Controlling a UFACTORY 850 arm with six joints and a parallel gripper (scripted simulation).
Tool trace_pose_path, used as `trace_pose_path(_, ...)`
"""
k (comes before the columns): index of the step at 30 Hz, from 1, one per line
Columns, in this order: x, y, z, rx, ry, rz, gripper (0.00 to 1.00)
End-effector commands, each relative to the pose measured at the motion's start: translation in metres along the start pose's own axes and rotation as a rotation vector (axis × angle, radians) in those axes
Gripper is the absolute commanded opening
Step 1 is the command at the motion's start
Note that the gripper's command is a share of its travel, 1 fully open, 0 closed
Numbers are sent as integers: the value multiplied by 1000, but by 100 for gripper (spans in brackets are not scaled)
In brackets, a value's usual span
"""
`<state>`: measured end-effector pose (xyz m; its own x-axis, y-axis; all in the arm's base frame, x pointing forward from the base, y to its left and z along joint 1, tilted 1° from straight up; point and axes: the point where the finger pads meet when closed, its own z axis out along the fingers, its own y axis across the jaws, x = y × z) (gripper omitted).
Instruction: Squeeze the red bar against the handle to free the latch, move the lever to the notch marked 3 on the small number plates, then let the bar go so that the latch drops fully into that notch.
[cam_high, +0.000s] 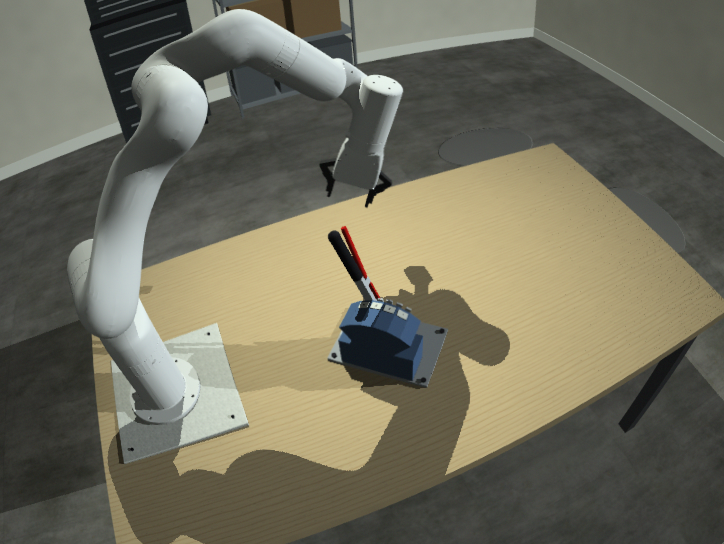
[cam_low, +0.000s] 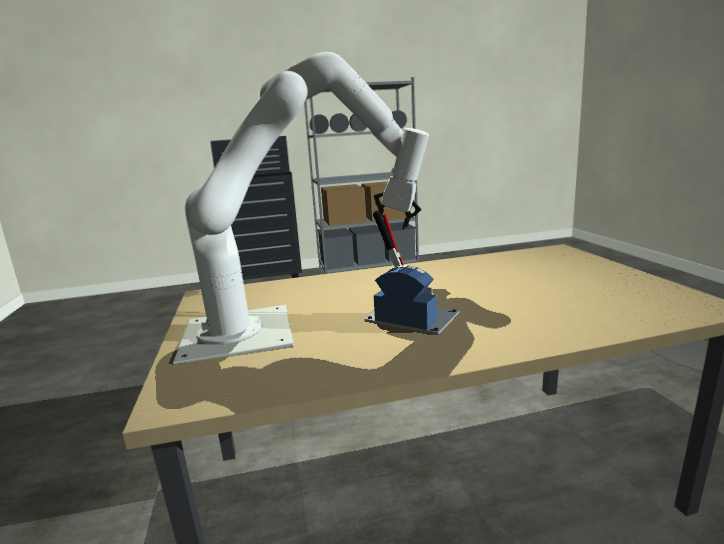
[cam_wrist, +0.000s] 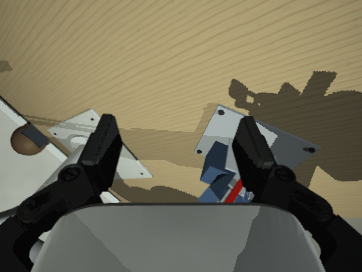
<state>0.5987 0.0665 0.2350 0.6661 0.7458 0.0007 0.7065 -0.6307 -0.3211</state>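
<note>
Most of red bar (cam_wrist: 235, 191) hidden behind open claw (cam_wrist: 176, 145) body.

A dark blue, arch-topped latch housing (cam_high: 380, 345) stands on a flat grey metal base plate (cam_high: 431, 357) with dark bolt heads at its corners, resting on the wooden table top. From the housing's upper edge a lever rises, tilted away from upright: a grey metal shank ending in a long black rounded handle (cam_high: 345, 256). A thin red bar (cam_high: 354, 252) runs just beside the handle, nearly parallel to it, with a narrow gap between them. Along the curved top of the housing sits a row of small pale number plates (cam_high: 389, 307); their digits are too small to read. The lever's foot meets the row at its near end.
</note>
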Motion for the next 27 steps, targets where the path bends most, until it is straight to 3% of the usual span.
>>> trace_pose_path(1, -17, 26, -39, -139, -3, -166, 100)
trace_pose_path(5, -36, 47, -77, -260, -29, -327, 100)
trace_pose_path(12, -53, 42, -86, -264, -43, -422, 100)
trace_pose_path(27, -116, 22, -114, -272, -99, -774, 100)
